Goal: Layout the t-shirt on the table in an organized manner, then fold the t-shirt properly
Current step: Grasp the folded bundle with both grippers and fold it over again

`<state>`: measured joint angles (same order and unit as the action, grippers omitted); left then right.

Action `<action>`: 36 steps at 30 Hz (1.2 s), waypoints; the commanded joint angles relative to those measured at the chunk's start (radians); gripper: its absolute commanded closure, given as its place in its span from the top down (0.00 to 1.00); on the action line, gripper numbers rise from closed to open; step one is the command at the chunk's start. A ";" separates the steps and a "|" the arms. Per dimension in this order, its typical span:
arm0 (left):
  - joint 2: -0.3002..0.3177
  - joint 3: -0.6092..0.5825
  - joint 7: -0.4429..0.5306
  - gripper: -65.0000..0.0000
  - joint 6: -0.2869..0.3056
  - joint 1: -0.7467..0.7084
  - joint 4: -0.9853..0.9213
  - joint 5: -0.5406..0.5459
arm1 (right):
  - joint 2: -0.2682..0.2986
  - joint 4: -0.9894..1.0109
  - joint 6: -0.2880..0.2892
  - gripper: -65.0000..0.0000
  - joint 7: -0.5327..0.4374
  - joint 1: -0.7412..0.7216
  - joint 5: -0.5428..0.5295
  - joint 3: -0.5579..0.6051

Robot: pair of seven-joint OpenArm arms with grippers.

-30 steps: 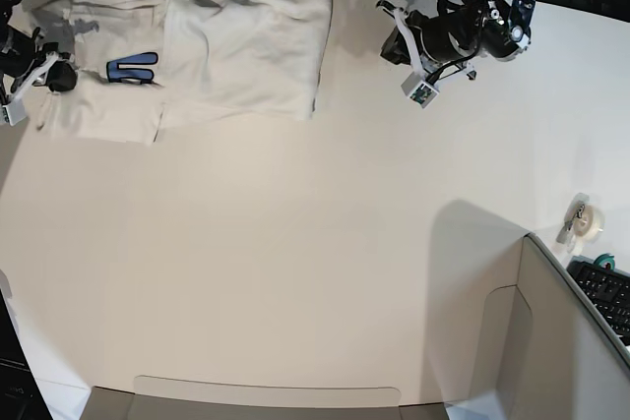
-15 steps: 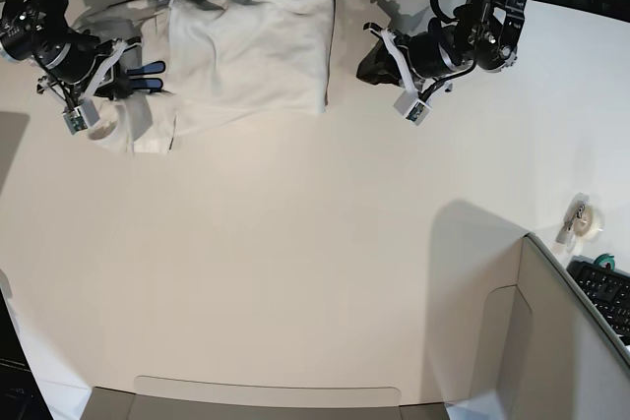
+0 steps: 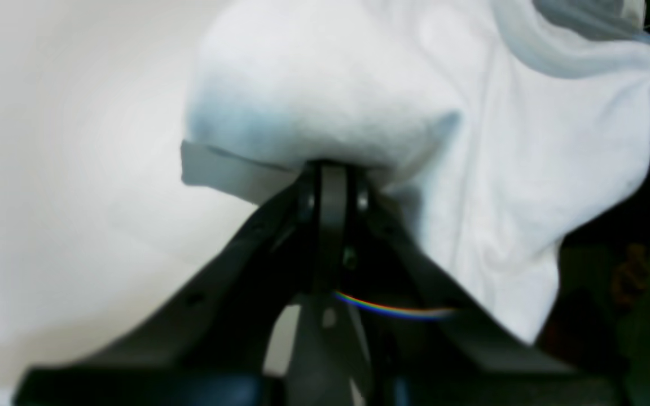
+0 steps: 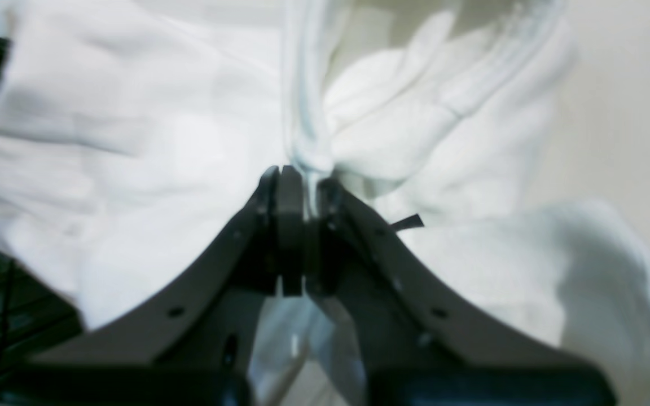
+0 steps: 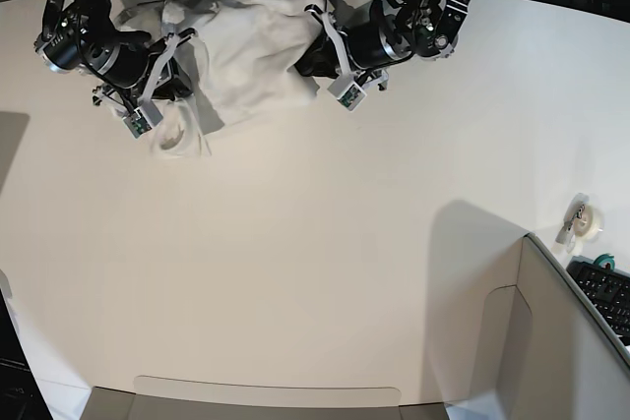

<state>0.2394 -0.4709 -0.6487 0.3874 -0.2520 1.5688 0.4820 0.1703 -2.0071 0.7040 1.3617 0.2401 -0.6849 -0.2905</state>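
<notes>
Both arms are up at the far edge of the table point(image 5: 325, 272), one on each side of the t-shirt point(image 5: 251, 56), which lies bunched and rumpled there between them rather than spread flat.

The left gripper point(image 3: 330, 169) has its dark jaws pressed fully together, and the tip is buried in a puffed fold of white cloth. The fabric bulges over the closed tip and drapes away to the right, so the claw is only pressing against the shirt's edge. From the overhead view this gripper point(image 5: 317, 46) sits at the shirt's right side, touching it.

The right gripper point(image 4: 305, 194) is almost closed, its jaws narrowed to a thin slot with a gathered ridge of white cloth point(image 4: 308, 113) caught between them. The cloth rises in a tight pleat from the tips and fans out on both sides. A small dark tab point(image 4: 407, 223) pokes out of the fabric just right of the jaws; I cannot tell what it is. Overhead, this gripper point(image 5: 169, 64) is at the shirt's left side, with a loose curl of cloth hanging just below it.

Far off at the right edge of the table stand a grey panel point(image 5: 551, 341), a roll of tape point(image 5: 583, 220) and a keyboard point(image 5: 605, 294), well apart from the shirt
</notes>
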 commanded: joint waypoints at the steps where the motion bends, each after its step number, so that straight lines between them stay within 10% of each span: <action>1: 0.024 -0.016 -0.286 0.00 -0.087 -0.017 -0.066 -0.227 | -0.010 -0.019 -0.006 0.00 -0.017 -0.008 -0.023 0.010; 19: 0.022 -0.016 -0.282 0.00 -0.087 0.039 -0.163 -0.227 | -0.045 -0.013 -0.006 0.00 -0.014 -0.057 -0.213 0.188; 36: 0.022 -0.015 -0.282 0.00 -0.087 0.059 -0.161 -0.227 | -0.041 -0.008 -0.006 0.01 -0.014 -0.052 0.020 0.368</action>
<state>0.2321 -0.4835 -0.6712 0.4416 -0.1631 1.4742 0.5354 0.1276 -2.0026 0.7040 1.3617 0.1913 -0.6521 0.0780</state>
